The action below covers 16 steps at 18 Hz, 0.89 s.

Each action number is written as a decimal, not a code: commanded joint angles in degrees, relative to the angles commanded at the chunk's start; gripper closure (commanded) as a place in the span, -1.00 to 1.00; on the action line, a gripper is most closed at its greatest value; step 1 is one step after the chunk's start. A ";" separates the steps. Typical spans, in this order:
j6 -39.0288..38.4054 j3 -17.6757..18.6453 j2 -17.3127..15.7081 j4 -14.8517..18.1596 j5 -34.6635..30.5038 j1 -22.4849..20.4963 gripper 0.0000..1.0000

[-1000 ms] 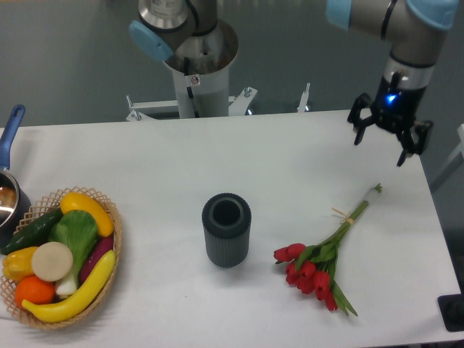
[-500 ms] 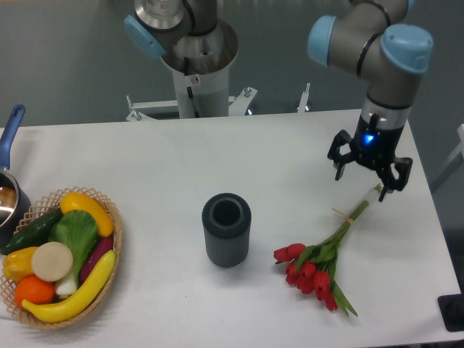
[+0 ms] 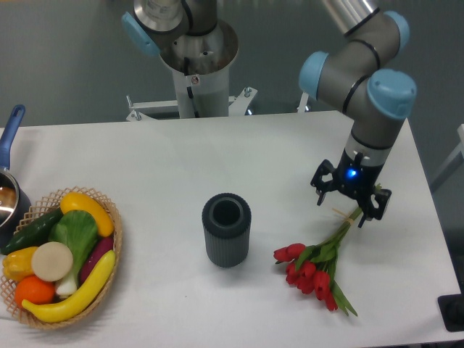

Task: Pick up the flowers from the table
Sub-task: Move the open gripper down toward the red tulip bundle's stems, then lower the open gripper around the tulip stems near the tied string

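While its two dark fingers stand spread apart with nothing between them, the gripper (image 3: 346,206) hangs directly over the tied stems of the flowers (image 3: 317,262), a blue light glowing on its wrist. That small bunch of red tulips lies flat on the white matte table (image 3: 167,174) near the right edge, glossy red heads pointing toward the front, slim green stems running up under the fingers, bound by tan string. Left of the blooms, well apart, stands a dark grey ribbed cylindrical vase (image 3: 226,230), upright, mouth open. At the far left sits a woven wicker basket (image 3: 114,239) heaped with smooth plastic-looking vegetables and fruit, and beside it a pot with a blue handle (image 3: 10,130).
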<state>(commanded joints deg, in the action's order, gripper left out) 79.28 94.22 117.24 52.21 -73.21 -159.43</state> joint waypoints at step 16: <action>-1.41 -4.31 6.86 -0.09 1.06 1.14 -1.00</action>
<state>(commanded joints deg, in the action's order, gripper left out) 77.87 89.91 124.10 52.12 -72.16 -158.29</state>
